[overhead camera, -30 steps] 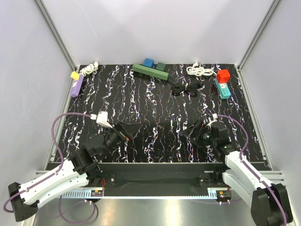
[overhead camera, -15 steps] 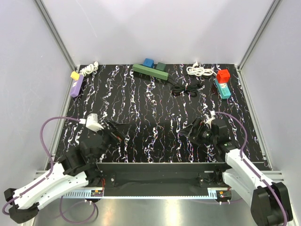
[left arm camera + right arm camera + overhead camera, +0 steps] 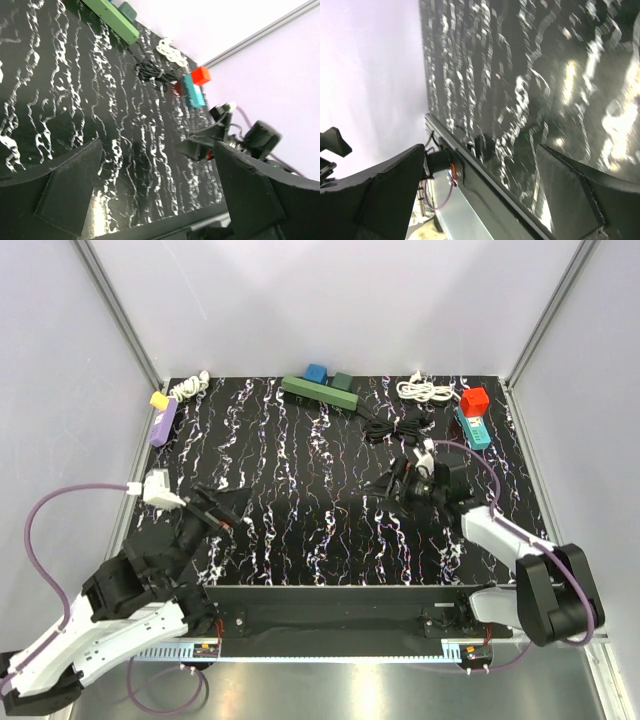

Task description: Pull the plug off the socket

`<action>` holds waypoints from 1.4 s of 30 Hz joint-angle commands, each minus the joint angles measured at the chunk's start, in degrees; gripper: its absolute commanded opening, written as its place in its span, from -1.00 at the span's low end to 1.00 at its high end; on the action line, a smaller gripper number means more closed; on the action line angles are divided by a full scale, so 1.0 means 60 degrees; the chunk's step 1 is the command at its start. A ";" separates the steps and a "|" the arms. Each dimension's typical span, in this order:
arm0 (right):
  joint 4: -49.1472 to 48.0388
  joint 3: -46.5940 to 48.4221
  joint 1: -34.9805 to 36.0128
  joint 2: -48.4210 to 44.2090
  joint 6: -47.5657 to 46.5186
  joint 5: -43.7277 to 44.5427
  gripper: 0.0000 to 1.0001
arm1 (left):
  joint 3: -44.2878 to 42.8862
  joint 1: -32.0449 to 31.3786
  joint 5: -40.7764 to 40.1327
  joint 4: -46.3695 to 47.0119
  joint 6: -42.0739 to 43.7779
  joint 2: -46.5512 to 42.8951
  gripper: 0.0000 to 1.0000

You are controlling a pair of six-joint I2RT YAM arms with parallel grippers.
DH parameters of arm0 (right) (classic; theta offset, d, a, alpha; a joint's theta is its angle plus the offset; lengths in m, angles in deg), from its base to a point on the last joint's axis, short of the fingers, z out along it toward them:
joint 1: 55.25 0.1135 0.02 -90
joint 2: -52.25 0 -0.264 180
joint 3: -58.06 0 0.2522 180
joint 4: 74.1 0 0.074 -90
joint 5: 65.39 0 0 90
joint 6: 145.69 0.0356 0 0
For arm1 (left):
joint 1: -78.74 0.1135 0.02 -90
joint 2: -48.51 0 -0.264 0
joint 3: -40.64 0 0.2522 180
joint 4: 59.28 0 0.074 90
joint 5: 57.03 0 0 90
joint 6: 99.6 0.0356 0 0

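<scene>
Black, white-veined counter (image 3: 300,465) carried three socket strips, all well ahead of both sets of jaws.

Left jaws: spread wide, nothing held. The left wrist view showed the fingers (image 3: 70,192) at the frame edges with only bare counter in the gap.

Right jaws: also wide apart and empty. The fingers (image 3: 385,195) framed blurred counter and its near edge. From above they pointed leftward across the counter.

Red plug (image 3: 474,400) sat in the teal strip (image 3: 473,430), beyond the right jaws and off to their right, apart from them.

Green strip (image 3: 322,393) held a blue plug (image 3: 316,372) and a dark green plug (image 3: 343,381). It lay farther out, ahead of the gap between the two sets of jaws.

Purple strip (image 3: 163,425) with a yellow plug (image 3: 158,399) lay ahead of the left jaws, slightly to their left.

Black cord (image 3: 395,427) lay coiled just ahead of the right jaws, with a white cord (image 3: 425,390) beyond it.

All four plugs were seated in their strips.
</scene>
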 commanded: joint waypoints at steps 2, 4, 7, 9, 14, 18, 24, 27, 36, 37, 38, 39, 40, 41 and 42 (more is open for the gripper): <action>-0.1389 0.1324 0.0147 0.0868 0.0289 0.0398 1.00 | -0.1096 -0.0028 -0.0688 -0.0090 0.0746 0.1518 0.98; -0.1899 0.1850 0.0147 0.1557 0.0553 0.0619 0.99 | -0.1332 -0.0013 -0.0982 0.0041 0.1226 0.2221 0.98; -0.2559 0.2569 0.0162 0.2611 0.0948 0.1116 1.00 | -0.2005 0.0307 -0.0956 0.0349 0.2340 0.3275 0.98; -0.2562 0.3211 0.0162 0.3443 0.1168 0.1614 0.99 | -0.2649 0.1196 0.0139 0.0480 0.2925 0.4165 0.98; -0.3220 0.4473 0.0147 0.5086 0.1564 0.2259 0.99 | -0.3354 0.3821 0.4893 0.1197 0.3003 0.5897 0.98; -0.3484 0.6169 0.0118 0.6944 0.1623 0.2786 0.98 | -0.3647 0.5111 0.6281 0.2090 0.2666 0.7827 0.96; -0.4038 0.8297 0.0030 0.8735 0.0340 0.2277 0.99 | -0.4979 0.5917 0.6808 0.2691 0.2827 1.0318 0.79; -0.5412 0.7541 0.0030 0.8766 -0.0456 0.1369 0.99 | -0.5098 0.6604 0.7394 0.3349 0.2287 1.0996 0.75; -1.0224 0.5778 -0.0190 0.9011 0.0635 -0.0345 0.99 | -0.4133 0.9034 0.7043 0.3466 0.2489 1.0969 0.80; -1.0919 0.5895 -0.0190 0.9262 0.0989 -0.0797 0.99 | -0.3870 0.9388 0.7203 0.3658 0.2562 1.0968 0.80; -1.1579 0.6056 -0.0190 0.9815 0.1660 -0.1019 1.00 | -0.3824 0.9696 0.7408 0.3718 0.2606 1.1012 0.82; -1.2499 0.6405 -0.0204 1.0082 0.1957 -0.1180 1.00 | -0.3794 1.0250 0.7526 0.3733 0.2737 1.1114 0.82; -1.2726 0.6597 -0.0204 1.0331 0.2206 -0.1414 0.99 | -0.3808 1.0473 0.7658 0.3690 0.2826 1.1216 0.82; -1.2858 0.6759 -0.0204 1.0667 0.2586 -0.1518 0.99 | -0.3780 1.0664 0.7804 0.3689 0.2870 1.1362 0.89; -1.3063 0.6920 -0.0190 1.0786 0.2749 -0.1504 0.99 | -0.3765 1.0912 0.7834 0.3791 0.3001 1.1407 0.89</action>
